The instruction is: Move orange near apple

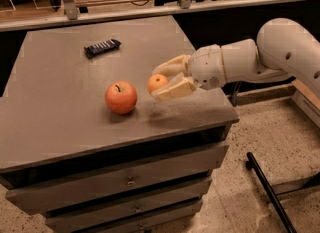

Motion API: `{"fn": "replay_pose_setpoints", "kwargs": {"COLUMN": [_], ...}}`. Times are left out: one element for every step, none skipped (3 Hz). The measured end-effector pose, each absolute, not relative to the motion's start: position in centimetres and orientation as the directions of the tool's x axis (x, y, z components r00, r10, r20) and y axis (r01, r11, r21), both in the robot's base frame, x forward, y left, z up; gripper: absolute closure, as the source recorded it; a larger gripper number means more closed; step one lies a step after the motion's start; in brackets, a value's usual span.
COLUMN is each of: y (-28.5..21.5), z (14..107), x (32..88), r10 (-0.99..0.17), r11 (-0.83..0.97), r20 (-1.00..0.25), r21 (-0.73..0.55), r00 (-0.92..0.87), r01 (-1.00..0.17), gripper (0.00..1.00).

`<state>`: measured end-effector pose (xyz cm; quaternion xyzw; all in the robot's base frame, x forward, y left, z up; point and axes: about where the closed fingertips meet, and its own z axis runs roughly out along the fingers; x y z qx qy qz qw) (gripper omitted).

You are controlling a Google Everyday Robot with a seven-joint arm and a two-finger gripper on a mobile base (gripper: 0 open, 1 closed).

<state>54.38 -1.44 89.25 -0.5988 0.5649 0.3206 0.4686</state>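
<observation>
The apple (121, 97) is a large red-orange fruit with a dark stem, standing on the grey cabinet top (60, 107) near its middle front. The orange (157, 83) is small and plain, held between the two pale fingers of my gripper (159, 82), just right of the apple and slightly above the surface. The gripper reaches in from the right on a white arm (250, 59) and is shut on the orange. A small gap separates the orange from the apple.
A dark flat bar-shaped object (102, 47) lies at the back of the cabinet top. The cabinet has drawers (130, 179) below. A rail and shelf (150, 7) run behind. A black rod (267, 189) lies on the speckled floor at the right.
</observation>
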Motion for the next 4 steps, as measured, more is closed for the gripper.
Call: {"fn": "replay_pose_setpoints", "kwargs": {"y": [-0.4,3.0,3.0,2.8], "z": [89.0,88.1,88.1,87.4], "x": [54.0,53.8,53.8,54.1], "r10": [-0.369,-0.336,-0.337,-0.359], "r11": [0.024,-0.064,-0.063,-0.046], "r20": [-0.915,-0.93,-0.93,-0.921], "r21": [-0.183,-0.137,-0.137,-0.147], "r00": [0.161,0.151,0.151,0.154], "r01": [-0.983,-0.989,-0.989,-0.988], "gripper": [1.0,1.0,1.0,1.0]}}
